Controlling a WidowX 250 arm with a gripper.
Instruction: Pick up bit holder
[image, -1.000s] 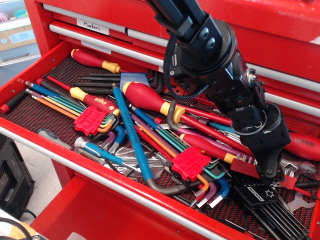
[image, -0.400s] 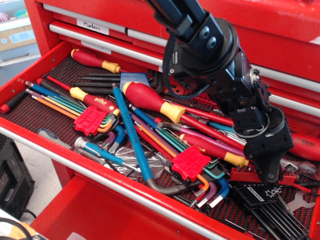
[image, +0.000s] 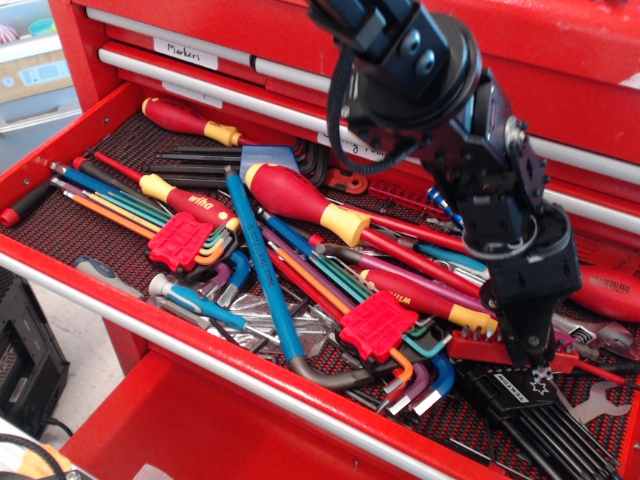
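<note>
The bit holder (image: 478, 347) is a narrow red bar with a row of short silver bits. It lies at the drawer's front right, between a red hex-key clip (image: 380, 326) and a black hex-key clip with a star mark (image: 520, 388). My gripper (image: 530, 357) reaches down from the black arm, and its dark fingers straddle the bar's middle and look closed on it. The bar sticks out left of the fingers, and a short red end (image: 567, 358) shows on the right. The bar still rests low among the tools.
The red tool drawer (image: 200, 352) is crowded: red-and-yellow screwdrivers (image: 300, 197), a long blue hex key (image: 262, 275), a second red clip with fanned coloured keys (image: 180, 241), and wrenches (image: 595, 402) at the far right. Closed drawers stand behind the arm.
My gripper has stayed at about the same height and shifted left onto the bar, with the wrist turned. The bit holder's left end has slid a little left and shows more of its bits.
</note>
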